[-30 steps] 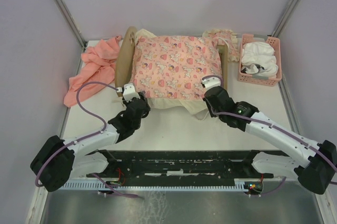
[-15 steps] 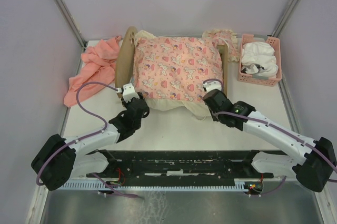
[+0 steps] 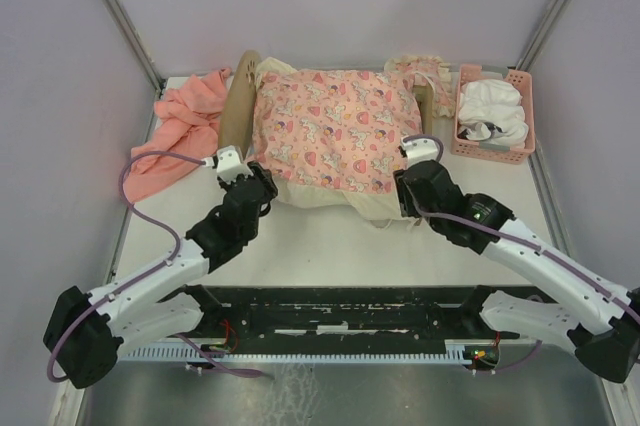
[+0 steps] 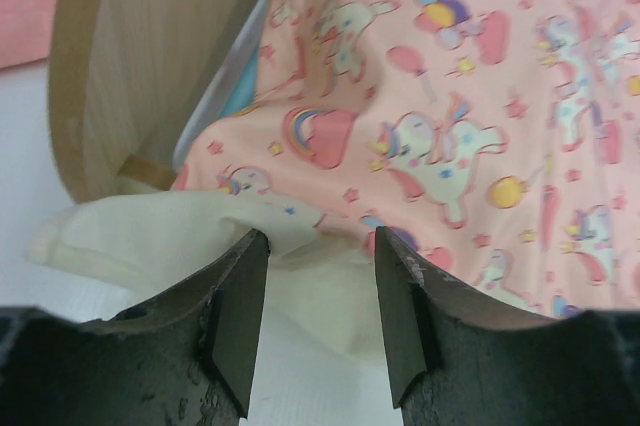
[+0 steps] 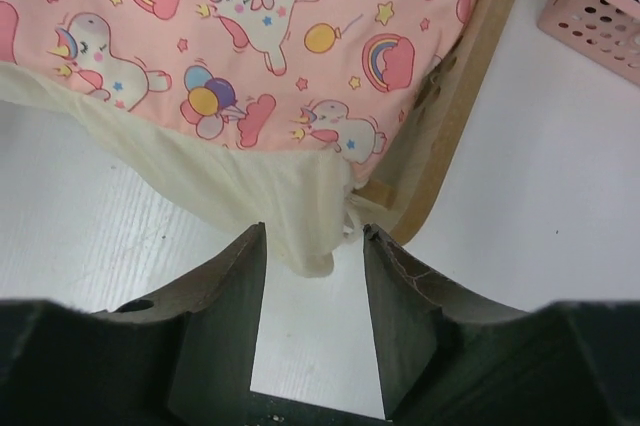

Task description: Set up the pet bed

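Note:
The pet bed lies across the back of the table, its light-wood headboard at the left and a wooden end board at the right. A pink unicorn-print blanket covers it, and its cream underside hangs over the near edge. My left gripper is open at the front-left corner, with the cream fabric lying loose between its fingertips. My right gripper is open at the front-right corner. The cream corner hangs free between its tips.
A salmon-pink cloth is bunched at the back left. A pink plastic basket with white fabric in it stands at the back right, and its corner shows in the right wrist view. A small frilled cloth lies behind the bed.
My right gripper has opened and let go of the blanket's cream front-right corner. My left gripper has shifted a little up and left toward the headboard, still open.

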`<control>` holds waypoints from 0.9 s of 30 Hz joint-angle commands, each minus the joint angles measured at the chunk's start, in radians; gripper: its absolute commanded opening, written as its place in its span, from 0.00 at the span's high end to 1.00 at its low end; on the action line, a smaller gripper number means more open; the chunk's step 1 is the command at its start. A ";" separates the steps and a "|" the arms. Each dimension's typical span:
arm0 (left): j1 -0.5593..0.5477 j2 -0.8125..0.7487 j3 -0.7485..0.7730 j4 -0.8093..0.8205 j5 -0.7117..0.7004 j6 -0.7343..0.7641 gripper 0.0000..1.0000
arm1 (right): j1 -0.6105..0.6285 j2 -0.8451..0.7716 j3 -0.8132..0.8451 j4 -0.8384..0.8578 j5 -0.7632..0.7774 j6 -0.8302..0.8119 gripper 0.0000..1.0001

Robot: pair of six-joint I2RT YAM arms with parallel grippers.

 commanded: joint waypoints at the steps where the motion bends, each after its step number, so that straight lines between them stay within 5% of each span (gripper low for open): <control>1: -0.005 -0.005 0.076 0.040 0.099 0.052 0.46 | -0.004 0.044 0.011 0.186 -0.011 -0.089 0.48; 6: -0.005 0.080 0.067 0.049 0.122 -0.005 0.46 | -0.006 0.169 0.021 0.177 0.060 -0.094 0.52; 12: -0.005 0.117 0.032 -0.071 -0.112 -0.074 0.45 | -0.006 0.165 -0.104 0.169 0.089 0.008 0.60; 17: -0.004 0.117 0.030 -0.165 -0.169 -0.129 0.45 | -0.006 0.105 -0.122 0.140 0.130 0.015 0.61; 22: -0.004 0.097 0.140 -0.346 -0.258 -0.184 0.43 | -0.006 0.024 -0.070 0.081 0.158 -0.001 0.61; 27: -0.004 0.034 0.225 -0.480 -0.327 -0.218 0.41 | -0.006 -0.053 -0.025 0.053 0.139 -0.034 0.49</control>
